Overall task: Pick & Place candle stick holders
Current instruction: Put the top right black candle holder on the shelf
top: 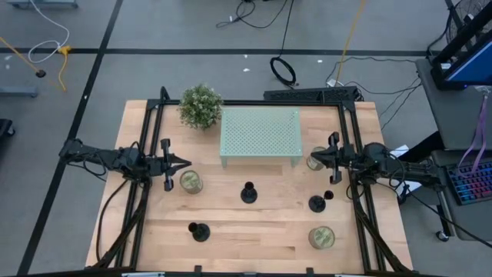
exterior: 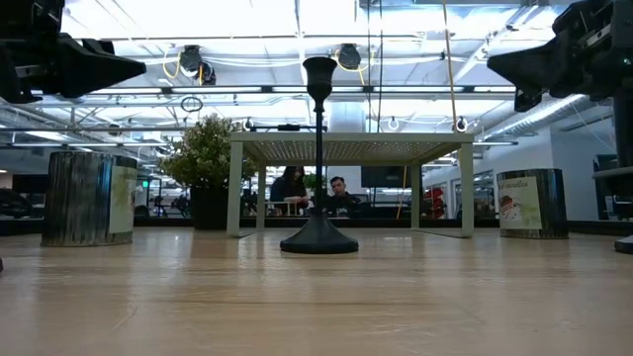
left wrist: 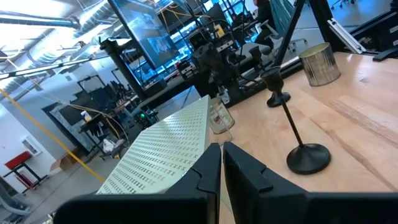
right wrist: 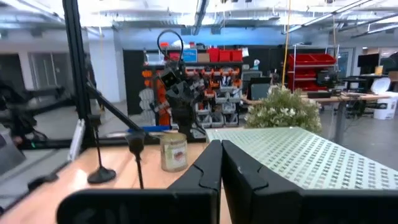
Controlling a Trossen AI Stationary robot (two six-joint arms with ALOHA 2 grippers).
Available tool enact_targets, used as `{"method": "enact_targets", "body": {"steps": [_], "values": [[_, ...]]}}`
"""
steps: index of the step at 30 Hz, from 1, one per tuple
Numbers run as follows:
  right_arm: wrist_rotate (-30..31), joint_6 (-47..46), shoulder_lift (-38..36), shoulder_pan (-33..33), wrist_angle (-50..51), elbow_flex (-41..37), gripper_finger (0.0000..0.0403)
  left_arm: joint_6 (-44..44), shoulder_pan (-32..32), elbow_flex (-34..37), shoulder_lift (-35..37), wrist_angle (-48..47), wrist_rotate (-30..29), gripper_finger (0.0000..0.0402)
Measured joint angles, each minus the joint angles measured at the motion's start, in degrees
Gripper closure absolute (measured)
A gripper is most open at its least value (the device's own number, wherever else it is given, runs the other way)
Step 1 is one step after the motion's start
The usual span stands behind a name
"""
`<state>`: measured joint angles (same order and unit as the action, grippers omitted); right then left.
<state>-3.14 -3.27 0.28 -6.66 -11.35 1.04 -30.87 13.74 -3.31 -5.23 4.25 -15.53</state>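
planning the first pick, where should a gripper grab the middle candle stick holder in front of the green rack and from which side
Probably the thin stem of the middle candle stick holder, above its flared base. It stands upright and alone on the table, so a level approach from either side looks open. The left gripper and right gripper, both shut, hover at the table's sides; the holder sits roughly midway between them.

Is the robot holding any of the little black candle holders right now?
No. Both the left gripper and right gripper are shut on nothing, raised above the table.

Overhead, table-level, two wrists — shared table
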Motion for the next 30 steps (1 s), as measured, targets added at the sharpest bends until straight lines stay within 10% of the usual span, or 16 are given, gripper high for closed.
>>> {"method": "enact_targets", "body": {"steps": [17,30], "values": [[-0.3,-6.3,0.5,0.0,-1.9,0.0,0.0314,0.2,0.0,0.0,0.0,0.1,0.2,0.0376],[-7.6,-6.6,4.3,0.0,-3.8,0.0,0.0246,22.9,0.0,-0.1,0.0,0.2,0.9,0.0376]]}}
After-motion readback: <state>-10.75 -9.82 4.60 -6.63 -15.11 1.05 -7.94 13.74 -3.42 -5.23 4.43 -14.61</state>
